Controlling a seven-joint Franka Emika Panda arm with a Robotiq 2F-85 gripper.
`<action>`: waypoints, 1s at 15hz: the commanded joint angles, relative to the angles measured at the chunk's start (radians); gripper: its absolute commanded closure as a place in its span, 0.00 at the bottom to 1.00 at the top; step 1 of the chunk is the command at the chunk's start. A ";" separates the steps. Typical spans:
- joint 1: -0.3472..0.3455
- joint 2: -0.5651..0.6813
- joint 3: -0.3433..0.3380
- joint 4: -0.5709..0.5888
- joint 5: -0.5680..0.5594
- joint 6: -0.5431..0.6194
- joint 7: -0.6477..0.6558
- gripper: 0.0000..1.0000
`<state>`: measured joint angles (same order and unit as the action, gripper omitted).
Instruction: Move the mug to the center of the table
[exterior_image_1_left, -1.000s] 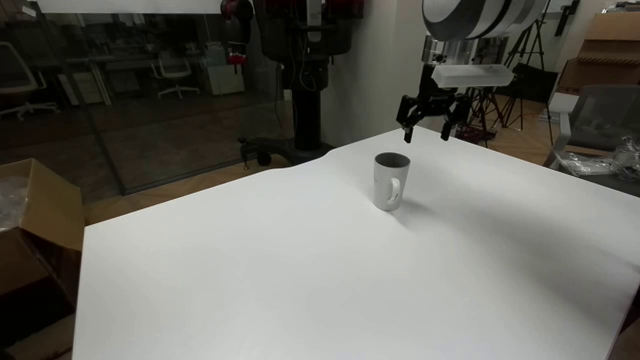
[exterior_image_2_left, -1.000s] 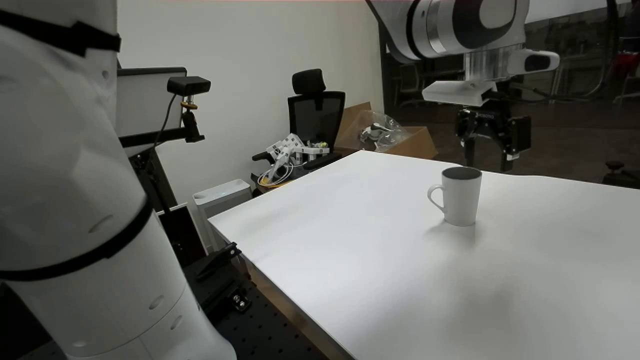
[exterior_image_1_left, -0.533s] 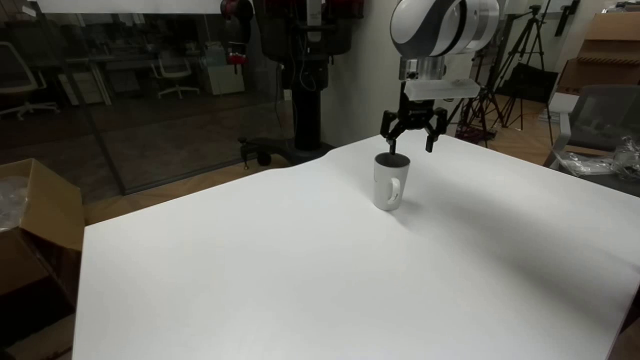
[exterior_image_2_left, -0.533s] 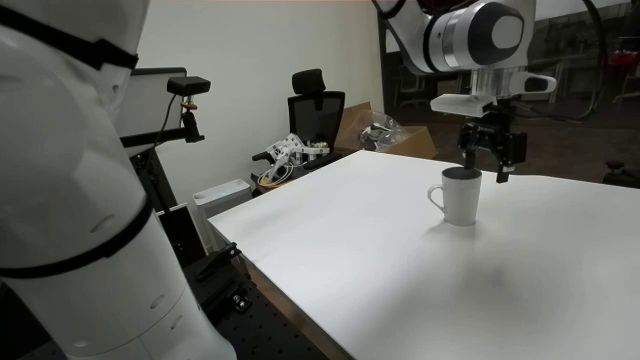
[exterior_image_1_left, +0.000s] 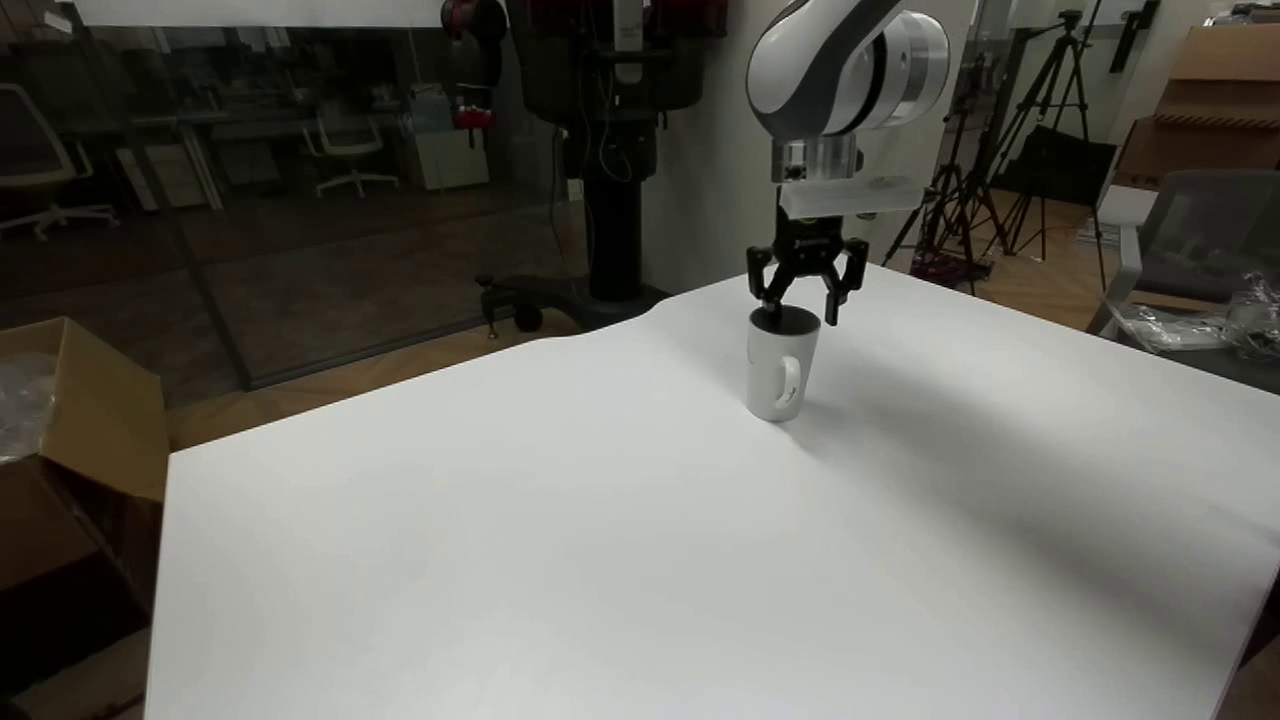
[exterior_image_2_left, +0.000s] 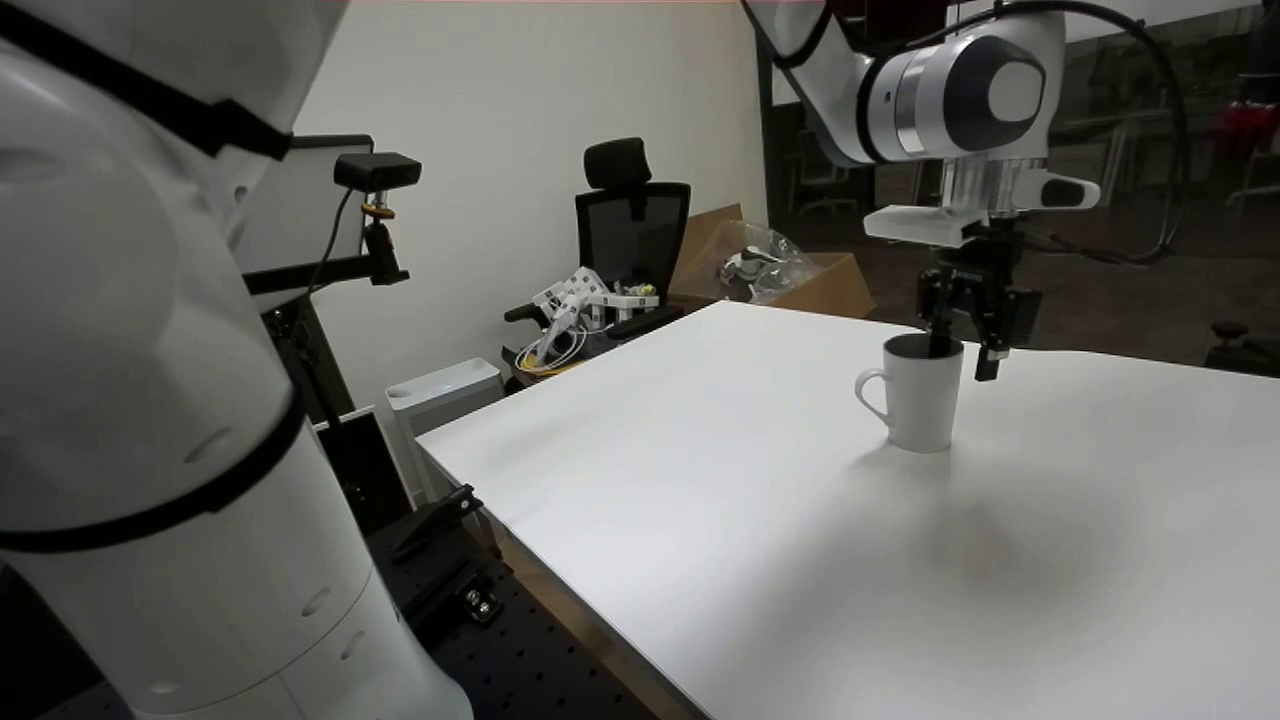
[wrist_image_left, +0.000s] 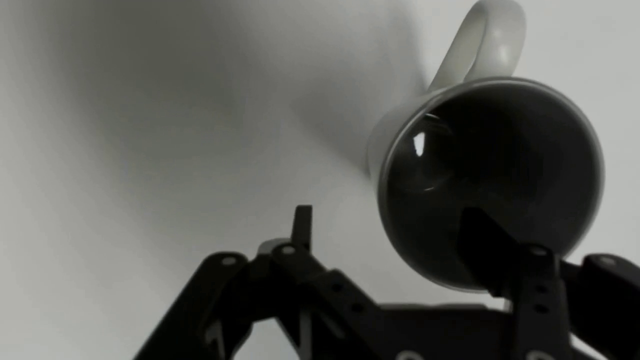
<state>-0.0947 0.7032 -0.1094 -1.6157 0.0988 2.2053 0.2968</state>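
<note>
The mug (exterior_image_2_left: 922, 405) stands upright on the desk (exterior_image_2_left: 660, 460). The pincer (exterior_image_1_left: 802, 315) gapes wide, holding nothing, one finger in or above the mug's mouth, the other outside.

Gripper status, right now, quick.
Gripper: open, holding nothing; its jaws stand apart, one over or in the opening of the mug, the other outside it.
</note>
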 joint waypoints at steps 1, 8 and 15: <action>0.012 0.040 -0.006 0.069 0.009 -0.039 0.035 0.55; 0.017 0.039 -0.002 0.070 0.010 -0.031 0.028 0.98; 0.030 0.032 -0.005 0.066 0.001 -0.027 0.031 0.98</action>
<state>-0.0771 0.7291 -0.1059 -1.5717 0.0993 2.1988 0.2974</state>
